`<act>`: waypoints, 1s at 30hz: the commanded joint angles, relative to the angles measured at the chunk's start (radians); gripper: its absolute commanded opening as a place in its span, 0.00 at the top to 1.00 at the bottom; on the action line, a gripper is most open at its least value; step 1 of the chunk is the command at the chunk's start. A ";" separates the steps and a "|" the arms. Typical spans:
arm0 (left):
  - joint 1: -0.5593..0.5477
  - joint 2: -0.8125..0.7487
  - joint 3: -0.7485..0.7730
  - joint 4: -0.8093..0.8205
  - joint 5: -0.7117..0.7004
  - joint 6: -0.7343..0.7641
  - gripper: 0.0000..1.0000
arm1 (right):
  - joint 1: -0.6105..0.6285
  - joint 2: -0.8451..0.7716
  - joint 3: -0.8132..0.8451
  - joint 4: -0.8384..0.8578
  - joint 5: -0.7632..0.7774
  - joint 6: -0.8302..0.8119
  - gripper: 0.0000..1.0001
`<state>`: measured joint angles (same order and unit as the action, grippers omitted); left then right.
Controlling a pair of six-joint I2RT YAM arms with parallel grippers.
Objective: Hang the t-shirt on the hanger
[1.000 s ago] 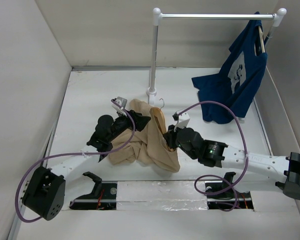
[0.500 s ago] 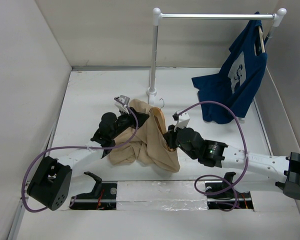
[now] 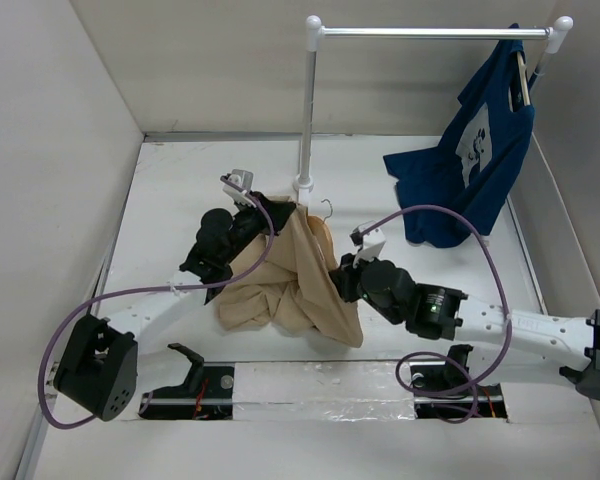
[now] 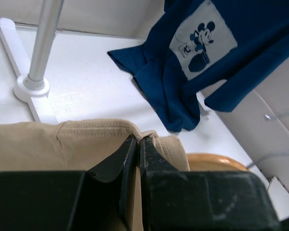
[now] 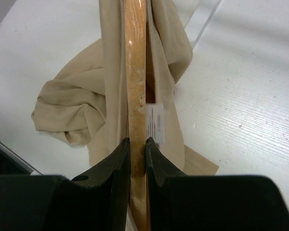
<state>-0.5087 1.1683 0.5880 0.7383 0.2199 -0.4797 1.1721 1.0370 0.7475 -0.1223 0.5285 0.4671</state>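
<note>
The t-shirt sits mid-table, just near of the rack's base. Its far end is raised and its near folds are heaped on the table. The left gripper has its fingers pressed together on a stitched edge of the shirt at that raised far end. The wrist view shows cloth pinched between the tips. The hanger stands on edge inside the shirt, with cloth hanging down both sides of the wood. Its metal hook pokes out at the far end, close to the rack's pole. The right gripper comes in from the right and is clamped on the wooden edge at the hanger's near end. A white label lies just beside it. A blue shirt hangs from the rack's right end, well apart, its lower part resting on the table.
</note>
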 commanded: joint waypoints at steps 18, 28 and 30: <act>0.001 -0.134 0.367 -0.174 -0.044 -0.042 1.00 | 0.132 -0.092 0.758 -0.433 0.208 -0.268 1.00; 0.001 -0.191 0.420 -0.240 -0.002 -0.082 0.54 | 0.111 -0.104 0.725 -0.435 0.314 -0.272 1.00; 0.001 -0.214 0.373 -0.234 -0.025 -0.088 0.53 | 0.062 -0.117 0.705 -0.435 0.271 -0.271 1.00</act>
<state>-0.5087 0.9981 1.0042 0.4988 0.2043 -0.5529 1.2743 0.9421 1.4631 -0.5999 0.7811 0.2127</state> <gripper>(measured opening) 0.463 0.208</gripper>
